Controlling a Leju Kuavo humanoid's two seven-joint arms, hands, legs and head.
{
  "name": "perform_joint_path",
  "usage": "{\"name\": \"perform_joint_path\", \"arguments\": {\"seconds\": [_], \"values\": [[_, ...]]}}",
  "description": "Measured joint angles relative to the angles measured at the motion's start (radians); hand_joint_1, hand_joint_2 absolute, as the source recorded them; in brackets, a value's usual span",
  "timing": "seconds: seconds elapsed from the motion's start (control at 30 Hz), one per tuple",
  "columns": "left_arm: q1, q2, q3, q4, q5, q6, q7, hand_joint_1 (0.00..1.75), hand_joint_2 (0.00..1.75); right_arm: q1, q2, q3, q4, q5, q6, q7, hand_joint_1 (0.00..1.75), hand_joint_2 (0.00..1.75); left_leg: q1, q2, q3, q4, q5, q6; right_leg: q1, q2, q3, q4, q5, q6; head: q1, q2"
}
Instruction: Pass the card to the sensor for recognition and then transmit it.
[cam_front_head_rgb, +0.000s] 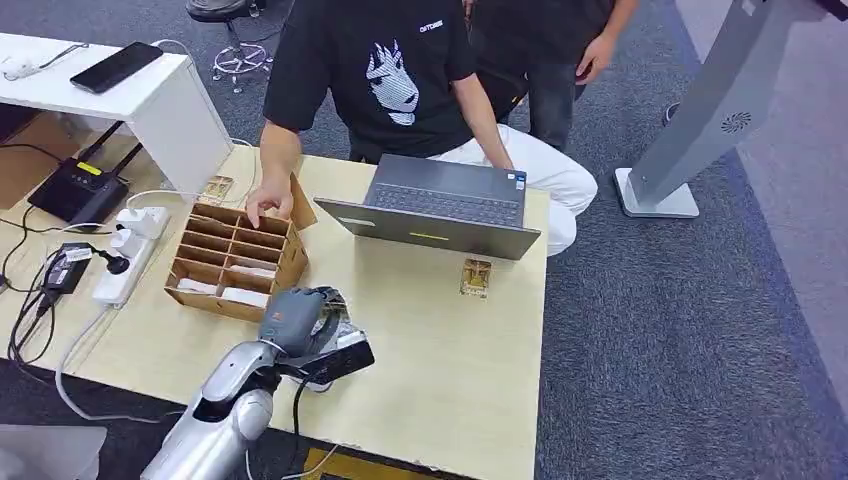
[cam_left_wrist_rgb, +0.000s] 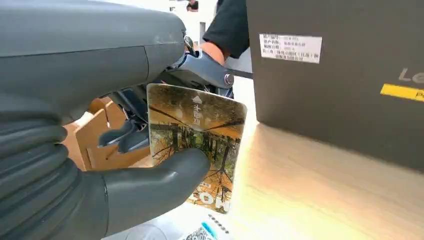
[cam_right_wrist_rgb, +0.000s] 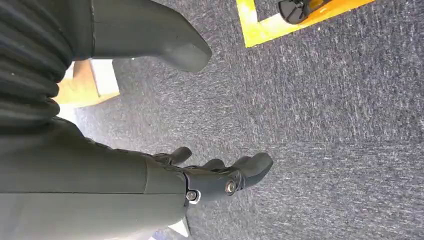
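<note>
Your left hand (cam_left_wrist_rgb: 125, 150) pinches the card (cam_left_wrist_rgb: 197, 145) between thumb and fingers, over the worktop (cam_front_head_rgb: 450, 350) beside the cardboard divider box (cam_front_head_rgb: 235, 260). Your right hand (cam_right_wrist_rgb: 210, 175) hangs empty, fingers loosely apart, above the carpet (cam_right_wrist_rgb: 325, 125).

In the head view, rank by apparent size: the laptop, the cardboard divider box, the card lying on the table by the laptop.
1. laptop
2. cardboard divider box, somewhat smaller
3. card, far smallest
</note>
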Motion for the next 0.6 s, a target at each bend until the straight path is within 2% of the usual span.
{"name": "perform_joint_path", "arguments": {"seconds": [0.2,0.6], "values": [[0.004,0.001,-0.02,0.019,0.038,-0.047,-0.028,1.75,1.75,0.0,0.0,-0.007,0.0,0.008,0.001,0.003,0.0,1.75,0.0,0.0,0.0,0.0,0.0,0.0,0.0,0.0,0.0,0.0,0.0,0.0,0.0,0.0],[0.005,0.006,-0.049,0.037,0.09,-0.084,-0.044,1.75,1.75,-0.001,0.0,-0.008,0.0,0.02,0.001,0.0,0.0,1.75,0.0,0.0,0.0,0.0,0.0,0.0,0.0,0.0,0.0,0.0,0.0,0.0,0.0,0.0]]}}
